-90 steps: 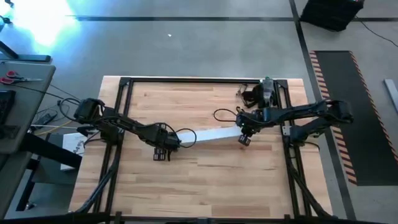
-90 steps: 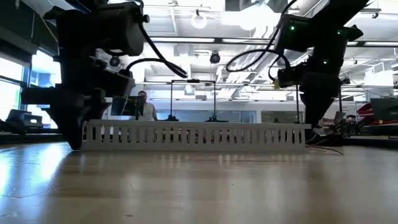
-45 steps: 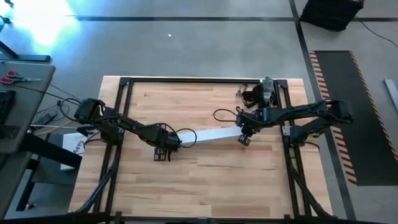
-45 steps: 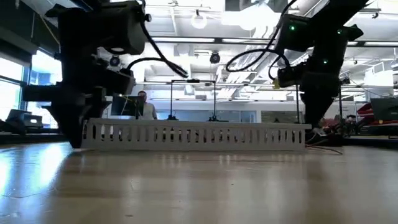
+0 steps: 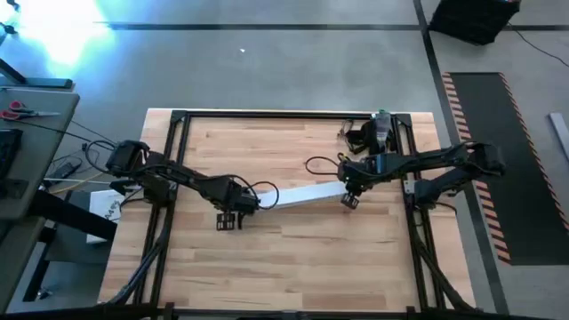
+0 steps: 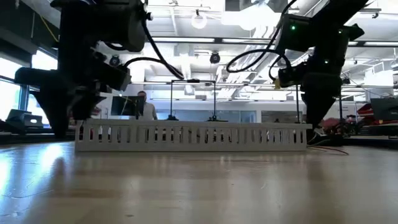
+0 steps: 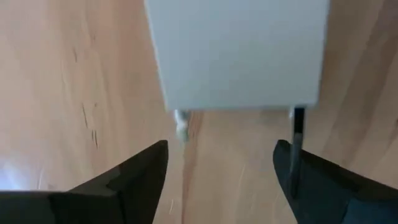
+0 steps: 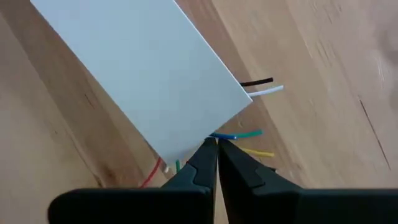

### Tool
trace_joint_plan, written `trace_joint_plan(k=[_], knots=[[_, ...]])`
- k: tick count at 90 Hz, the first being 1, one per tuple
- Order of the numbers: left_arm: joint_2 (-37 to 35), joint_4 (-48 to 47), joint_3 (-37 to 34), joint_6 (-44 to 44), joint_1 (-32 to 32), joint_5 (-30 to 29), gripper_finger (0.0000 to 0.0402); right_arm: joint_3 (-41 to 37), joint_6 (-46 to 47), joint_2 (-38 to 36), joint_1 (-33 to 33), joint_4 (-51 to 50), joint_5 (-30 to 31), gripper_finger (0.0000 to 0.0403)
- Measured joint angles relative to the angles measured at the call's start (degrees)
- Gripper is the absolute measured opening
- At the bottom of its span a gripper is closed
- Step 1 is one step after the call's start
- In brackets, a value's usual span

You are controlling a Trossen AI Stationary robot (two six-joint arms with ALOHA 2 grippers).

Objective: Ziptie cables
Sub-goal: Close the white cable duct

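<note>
Wooden table (image 5: 293, 258) carries the long white slotted channel (image 6: 186, 135), its flat cover (image 5: 302, 193) on top, between both arms. Compared with a moment ago, the left gripper (image 7: 221, 180) has moved back off its end and now stands with fingers apart, holding nothing. The right gripper (image 8: 216, 163) stays pressed together at the other end, where the cables (image 8: 252, 133) poke out in coloured tips. I judge no ziptie is on yet.

Table (image 5: 293, 267): pale wooden top inside a dark frame.
White strip (image 5: 307, 193): lies near the table's middle, slightly slanted.
Left gripper (image 5: 228, 220): at the strip's left end.
Right gripper (image 5: 349, 201): at the strip's right end (finger state unclear).
Dark cable loop (image 5: 318, 164): behind the strip.
</note>
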Motion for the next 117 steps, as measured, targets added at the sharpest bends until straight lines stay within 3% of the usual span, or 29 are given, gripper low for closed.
trace_joint_plan(k=[40, 72, 117], knots=[[0.00, 4.84, 0.00, -0.57, -0.04, -0.93, 0.0266, -0.09, -0.49, 0.00, -0.04, -0.09, 0.20, 0.0000], [-3.45, 5.34, -0.02, -4.01, 0.17, 5.20, 0.0250, -0.10, -0.42, 0.00, -0.02, 0.97, 0.00, 0.0000], [-3.15, 7.19, -2.45, -4.20, 0.44, 5.32, 0.0234, -0.11, -1.37, -0.02, -0.04, 2.33, -1.51, 0.0000]])
